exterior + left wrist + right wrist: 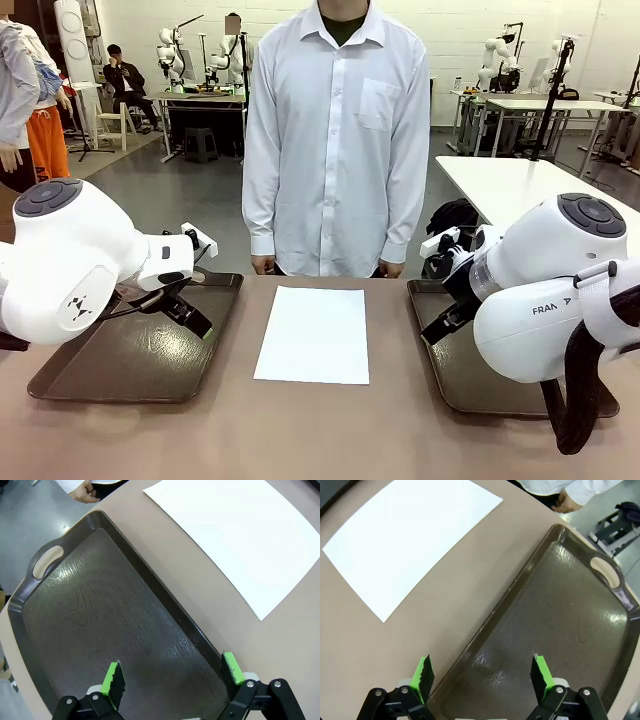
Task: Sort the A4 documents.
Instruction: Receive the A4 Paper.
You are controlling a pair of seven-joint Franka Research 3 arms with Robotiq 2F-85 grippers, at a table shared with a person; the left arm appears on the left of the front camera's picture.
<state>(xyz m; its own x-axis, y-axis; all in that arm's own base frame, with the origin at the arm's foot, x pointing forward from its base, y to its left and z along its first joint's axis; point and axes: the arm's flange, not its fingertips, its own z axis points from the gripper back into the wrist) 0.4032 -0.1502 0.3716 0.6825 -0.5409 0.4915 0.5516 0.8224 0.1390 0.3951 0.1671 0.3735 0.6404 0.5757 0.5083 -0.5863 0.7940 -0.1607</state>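
Observation:
One white A4 sheet (312,335) lies flat on the brown table between two dark brown handled trays. My left gripper (198,322) hovers open over the bare left tray (100,365). From the left wrist, the green pads stand wide apart around the gripper (172,672) above the tray's floor (100,615), with the sheet (240,535) beyond the tray's rim. My right gripper (440,325) hangs open over the right tray (455,385). The right wrist camera has the gripper (482,672) above that tray's near rim (560,610), the sheet (410,540) off to one side. Neither gripper holds anything.
A person in a white shirt (335,130) stands at the far edge, hands (82,491) (567,500) resting near the table's edge. A white table (520,185) and a black bag (455,215) are behind on the right.

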